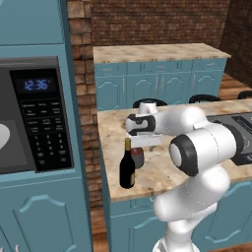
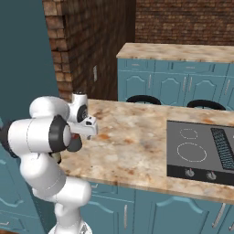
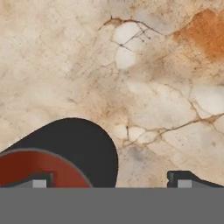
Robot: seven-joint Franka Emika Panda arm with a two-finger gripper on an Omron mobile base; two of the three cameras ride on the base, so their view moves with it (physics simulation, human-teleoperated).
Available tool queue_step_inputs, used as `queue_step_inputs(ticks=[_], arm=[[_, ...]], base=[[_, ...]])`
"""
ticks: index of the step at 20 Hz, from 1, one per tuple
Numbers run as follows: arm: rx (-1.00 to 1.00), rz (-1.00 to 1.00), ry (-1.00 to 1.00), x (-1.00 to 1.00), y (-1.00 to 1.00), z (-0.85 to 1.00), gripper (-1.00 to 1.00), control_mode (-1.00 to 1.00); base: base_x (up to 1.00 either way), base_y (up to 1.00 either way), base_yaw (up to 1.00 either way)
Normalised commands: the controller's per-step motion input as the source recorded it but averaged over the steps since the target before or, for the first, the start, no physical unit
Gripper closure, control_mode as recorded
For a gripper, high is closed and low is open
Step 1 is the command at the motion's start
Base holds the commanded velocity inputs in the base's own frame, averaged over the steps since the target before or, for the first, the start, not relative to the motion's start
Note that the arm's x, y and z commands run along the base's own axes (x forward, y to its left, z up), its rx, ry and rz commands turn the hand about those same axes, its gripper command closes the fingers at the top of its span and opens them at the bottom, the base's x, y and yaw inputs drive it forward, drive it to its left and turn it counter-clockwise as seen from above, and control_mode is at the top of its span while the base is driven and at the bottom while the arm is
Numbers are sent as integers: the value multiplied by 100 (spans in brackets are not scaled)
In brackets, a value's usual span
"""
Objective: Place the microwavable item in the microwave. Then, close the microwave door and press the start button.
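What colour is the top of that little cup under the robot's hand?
Reddish-brown, with a dark grey body. The cup shows best in the hand view.

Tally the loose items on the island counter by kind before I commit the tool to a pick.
Wine bottle, dark with a yellow cap: 1
Small dark cup with a reddish-brown top, right beside the bottle: 1
Total: 2 loose items, both near the counter corner under the open tool. The cooktop is built in, so not counted.
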Motion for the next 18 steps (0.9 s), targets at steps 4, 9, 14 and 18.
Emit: queue_step_inputs(ticks=[4, 9, 14, 18], arm=[[0, 0, 2, 11, 5, -31, -100, -100], [-1, 0, 0, -5, 16, -42, 100, -100], [0, 0, -1, -22, -2, -11, 100, -100], [0, -4, -11, -58, -18, 4, 100, -100]], base=[[0, 0, 0], [0, 0, 0], [0, 0, 0], [0, 0, 0]])
